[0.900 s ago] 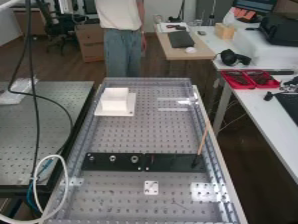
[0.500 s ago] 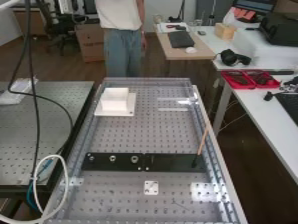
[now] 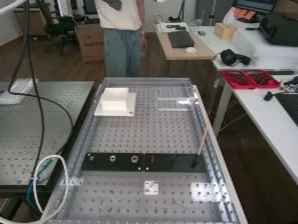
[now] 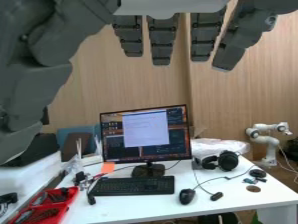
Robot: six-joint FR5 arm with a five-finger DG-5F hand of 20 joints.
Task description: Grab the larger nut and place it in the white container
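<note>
One larger nut [image 3: 113,158] on the black bar [image 3: 102,166]: presumably light, rigid, slick; best pinched by opposite outer sides; hand [image 4: 163,40] about half open, fingers partly bent.

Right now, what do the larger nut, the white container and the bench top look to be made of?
The larger nut is silvery grey, so metal, probably steel. The white container has even, matte white faces: likely plastic, though paint is possible. The bench top looks like grey metal, lightly shiny, with hole rows and glare patches.
</note>
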